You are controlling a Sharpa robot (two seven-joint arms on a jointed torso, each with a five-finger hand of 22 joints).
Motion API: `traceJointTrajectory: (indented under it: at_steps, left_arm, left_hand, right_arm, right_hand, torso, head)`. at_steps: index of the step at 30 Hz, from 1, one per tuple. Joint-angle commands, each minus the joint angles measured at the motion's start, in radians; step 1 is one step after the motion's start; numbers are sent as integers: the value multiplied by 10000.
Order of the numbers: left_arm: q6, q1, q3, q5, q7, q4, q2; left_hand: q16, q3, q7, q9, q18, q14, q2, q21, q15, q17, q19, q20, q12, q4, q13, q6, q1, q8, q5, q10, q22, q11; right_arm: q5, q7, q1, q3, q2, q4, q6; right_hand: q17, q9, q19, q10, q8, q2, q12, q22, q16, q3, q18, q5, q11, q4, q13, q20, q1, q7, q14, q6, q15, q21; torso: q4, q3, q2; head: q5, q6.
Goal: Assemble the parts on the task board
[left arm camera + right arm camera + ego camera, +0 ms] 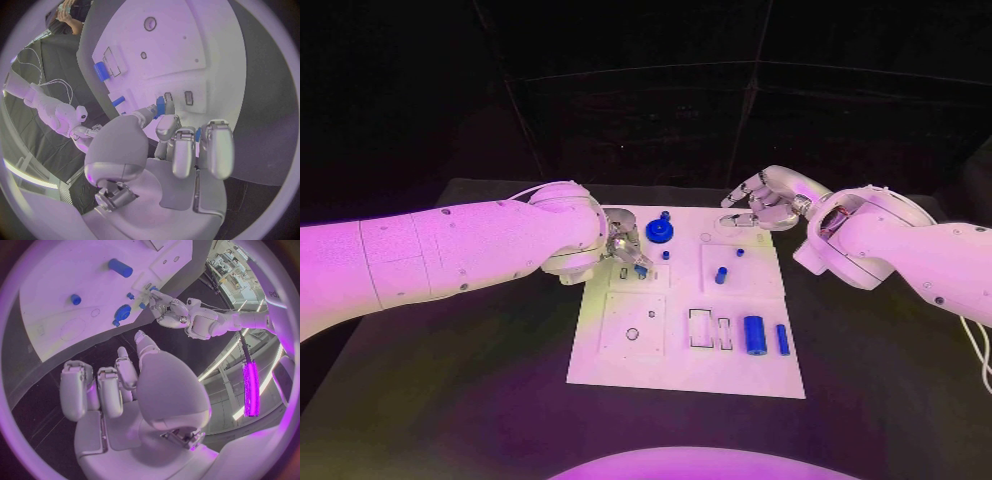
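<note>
Board (678,375): white plate in the middle of the black table (459,400), long side running away from the robot; landmark for every place below.

Left hand (623,246): over the board's far-left part, fingertips down at a small blue peg (640,270) by two little slots. In the left wrist view the hand (187,145) has fingers curled close together, thumb tip right against the peg (160,106). Looks like a pinch on it; hold not fully certain.

Blue disc (659,232): on the board's far edge, just beyond the left hand's fingers, apart from them.

Small studs: one (665,255) near the board's far centre, one (740,252) toward its far-right part, both standing alone.

Short blue pin (721,275): right of the board's centre, standing upright on the board.

Slots and holes: round hole (632,334) in the board's near-left part, two narrow rectangular slots (701,328) near its middle.

Thick blue cylinder (754,335): on the board's near-right part, lying along the long side; thin blue bar (782,340) just beside it, parallel.

Right hand (759,212): off the board's far-right corner, above the table, holding nothing; fingers (94,390) bent loosely and a little apart.

Key relation: peg directly under the left fingertips, beside the slots; left hand clearly nearer than the right. Likely step: seating that peg, a straight push down toward the board.
</note>
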Motion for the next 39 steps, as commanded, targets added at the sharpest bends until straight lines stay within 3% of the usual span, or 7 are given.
traceJointTrajectory:
  at_steps: [1, 4, 13, 20, 26, 39]
  left_arm:
    - [-839, -32, 0, -6, -6, 205, -150]
    - [-1130, -86, -3, -205, -12, 334, -283]
    - [-2112, -336, -7, -660, -1, 401, -387]
    - [-2384, -541, -7, -758, -57, 331, -312]
    - [-2236, -638, -7, -776, -89, 290, -258]
    - [-1878, -681, -6, -777, -119, 305, -208]
  left_hand:
    - [31, 1598, -22, 20, -20, 1039, 12, -32, 30, 2634, 327, 48, -23, -1540, 10, -4, -106, 56, -43, 62, 782, 11]
    - [31, 1615, -23, 29, -19, 1039, 5, -34, 29, 2634, 327, 47, -15, -1546, 18, -3, -115, 60, -44, 70, 780, 9]
    - [31, 1702, -34, 77, -47, 1039, -32, 55, 20, 2634, 378, 41, 70, -1558, 99, 17, -174, 89, -49, 140, 899, -1]
    - [31, 1732, -37, 93, -53, 1039, -34, 73, 18, 2634, 389, 38, 84, -1551, 111, 24, -200, 98, -51, 156, 923, -3]
    - [31, 1758, -38, 106, -53, 1039, -33, 76, 16, 2634, 391, 36, 78, -1538, 104, 25, -229, 102, -54, 157, 927, -4]
    - [31, 1772, -39, 113, -56, 1039, -32, 83, 16, 2634, 395, 35, 72, -1537, 97, 28, -239, 106, -54, 154, 937, -6]
  right_arm:
    - [19, 21, 21, 7, -19, 5, 70]
    - [19, 22, 21, 6, -36, -4, 70]
    - [19, -23, 20, 6, -63, -12, 77]
    - [19, -87, 20, 6, -74, 3, 141]
    - [19, -137, 20, 5, -80, 3, 196]
    - [19, -166, 20, 5, -39, -33, 256]
  right_hand:
    - [1979, 8, -94, -46, 71, 96, 4, 71, -48, -64, -10, 62, -51, -6, -27, -4, 32, 10, 890, 72, -45, -73]
    - [1979, 8, -94, -46, 71, 96, 4, 71, -48, -64, -10, 62, -51, -6, -27, -4, 32, 10, 890, 72, -45, -73]
    - [1989, 7, -90, -41, 74, 98, 10, 80, -43, -69, -12, 68, -51, 0, -21, -4, 25, 10, 892, 72, -45, -69]
    - [1986, 7, -92, -42, 75, 102, 9, 76, -45, -73, -12, 72, -51, 6, -22, -5, 19, 10, 892, 73, -46, -72]
    - [1982, 6, -95, -44, 78, 106, 7, 71, -47, -78, -11, 77, -51, 14, -24, -6, 11, 10, 891, 73, -46, -75]
    - [1976, 4, -102, -42, 82, 123, 9, 56, -51, -82, -8, 84, -52, 28, -22, -7, 0, 10, 889, 72, -47, -82]
  torso:
    - [1, -2, -5]
    - [16, -14, -17]
    - [53, 1, -16]
    - [28, 1, 3]
    - [19, 10, 3]
    - [16, 6, 5]
  head:
    - [55, -2]
    - [61, -36]
    - [65, -67]
    - [80, -70]
    - [102, -94]
    - [119, -156]
